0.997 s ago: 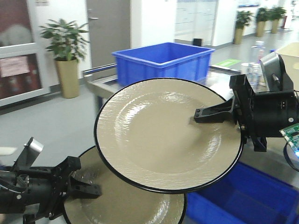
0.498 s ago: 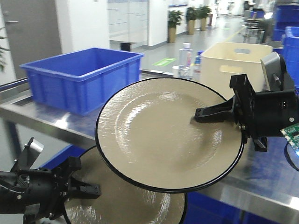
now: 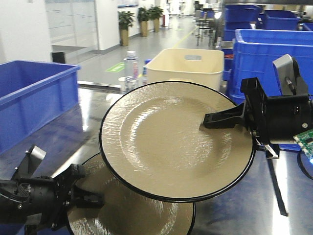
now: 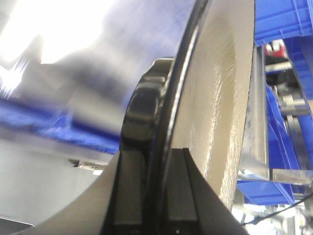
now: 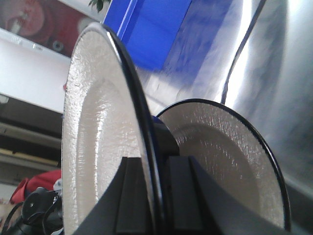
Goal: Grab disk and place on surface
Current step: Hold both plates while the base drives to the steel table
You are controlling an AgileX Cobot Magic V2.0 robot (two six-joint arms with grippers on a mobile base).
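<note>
Two tan plates with black rims are held by the two arms. The upper plate is pinched at its right edge by the right gripper, with its jaws pressed tight on the rim. The lower plate is pinched at its left edge by the left gripper in the same way. The lower plate is partly covered by the tilted upper one. Whether they touch cannot be told. The dark shiny tabletop is seen below, and the upper plate is not yet set down on it.

Each plate is held only by a thin bit of its edge, so it could be tipped by its own weight and slipped out. If one plate is lowered first, the other could be bumped. If a plate is let go too high, it could be cracked. The cream bin and the blue bin are well apart, so they should not be hit.
</note>
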